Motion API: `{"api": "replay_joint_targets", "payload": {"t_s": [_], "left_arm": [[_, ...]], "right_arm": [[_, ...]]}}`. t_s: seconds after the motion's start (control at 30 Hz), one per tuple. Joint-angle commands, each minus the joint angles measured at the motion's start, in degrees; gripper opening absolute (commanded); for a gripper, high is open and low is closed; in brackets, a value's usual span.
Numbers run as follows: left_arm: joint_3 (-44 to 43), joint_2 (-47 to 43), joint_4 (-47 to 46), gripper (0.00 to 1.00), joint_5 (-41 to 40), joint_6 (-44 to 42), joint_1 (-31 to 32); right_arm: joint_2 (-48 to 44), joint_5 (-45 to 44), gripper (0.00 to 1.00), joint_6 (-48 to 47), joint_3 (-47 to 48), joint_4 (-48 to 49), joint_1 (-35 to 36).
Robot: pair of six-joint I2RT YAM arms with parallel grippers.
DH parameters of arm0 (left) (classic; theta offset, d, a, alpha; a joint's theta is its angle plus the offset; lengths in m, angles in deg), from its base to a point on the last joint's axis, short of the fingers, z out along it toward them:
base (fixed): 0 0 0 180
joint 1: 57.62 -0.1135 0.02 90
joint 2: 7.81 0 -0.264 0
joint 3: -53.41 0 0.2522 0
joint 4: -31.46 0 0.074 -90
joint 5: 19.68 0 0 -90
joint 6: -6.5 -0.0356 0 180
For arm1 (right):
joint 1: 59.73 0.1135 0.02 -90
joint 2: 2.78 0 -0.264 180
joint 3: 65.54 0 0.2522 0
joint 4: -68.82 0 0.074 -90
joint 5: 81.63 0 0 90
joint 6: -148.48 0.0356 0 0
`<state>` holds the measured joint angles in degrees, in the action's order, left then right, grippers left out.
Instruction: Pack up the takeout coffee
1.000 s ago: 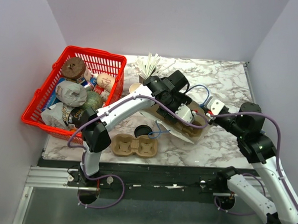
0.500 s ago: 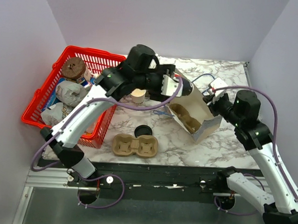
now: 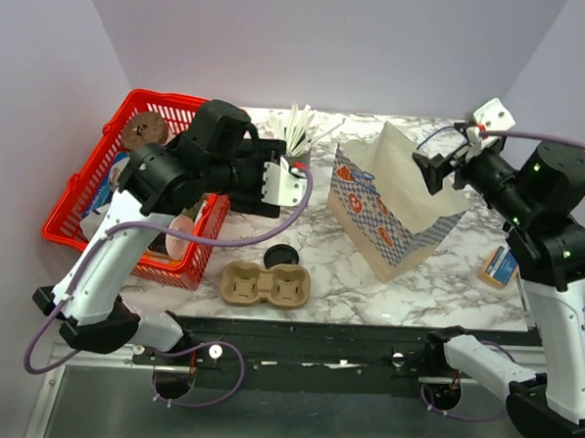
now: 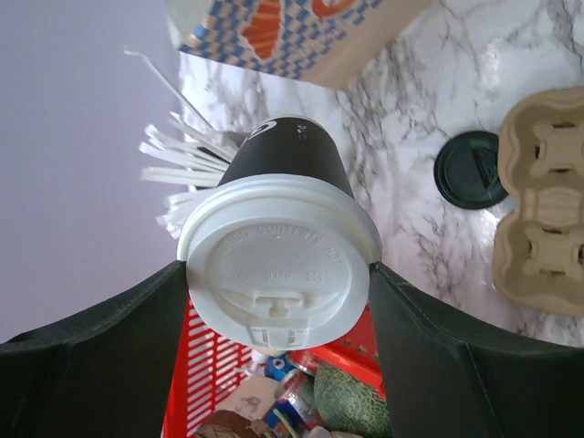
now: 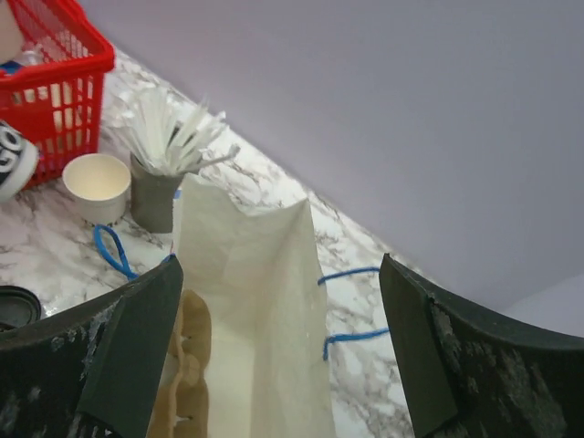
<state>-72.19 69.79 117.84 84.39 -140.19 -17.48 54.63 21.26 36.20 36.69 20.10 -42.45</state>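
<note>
Left arm raised, elbow high, forearm reaching toward the paper bag point(image 3: 391, 219) from its left. Left gripper point(image 4: 276, 274) pinches the takeout coffee point(image 4: 278, 228): a finger point(image 4: 119, 338) on each side just under the white lid, lid facing the wrist, dark body pointing away. The cup is held in the air, well left of the bag and apart from it. Right arm is bent high on the bag's right. Right gripper point(image 5: 278, 269) hovers above the bag's open mouth, jaws spread wide, gripping nothing. A cardboard carrier point(image 5: 187, 365) sits inside the bag.
</note>
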Motion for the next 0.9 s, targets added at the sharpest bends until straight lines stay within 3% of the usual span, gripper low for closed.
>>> {"api": "replay_joint_targets", "payload": {"t_s": [0.0, 0.1, 0.27, 0.53, 0.73, 0.87], "left_arm": [[2.23, 7.90, 13.95, 0.00, -8.60, 1.22, -0.15], [4.77, 10.98, 11.60, 0.00, -12.91, 2.19, -0.15], [8.90, 16.17, 10.53, 0.00, -16.96, 4.12, -1.03], [15.84, 20.21, 3.85, 0.00, -15.03, 7.20, -5.95], [20.94, 20.57, -2.21, 0.09, -12.76, 8.96, -8.50], [21.74, 21.19, -3.97, 0.13, -11.69, 9.75, -8.85]], "right_arm": [[0.51, 16.18, 0.92, -6.54, 0.22, -14.39, -0.05], [1.56, 19.90, 0.89, -8.74, -3.29, -20.22, 1.43], [2.70, 16.92, 0.88, -9.27, -8.04, -17.69, 2.32], [7.63, 16.04, 0.81, -9.89, -9.97, -16.11, 4.96], [9.12, 10.85, 0.53, -9.27, -12.96, -13.21, 6.01], [9.04, 10.06, 0.07, -9.80, -11.22, -13.38, 6.01]]}}
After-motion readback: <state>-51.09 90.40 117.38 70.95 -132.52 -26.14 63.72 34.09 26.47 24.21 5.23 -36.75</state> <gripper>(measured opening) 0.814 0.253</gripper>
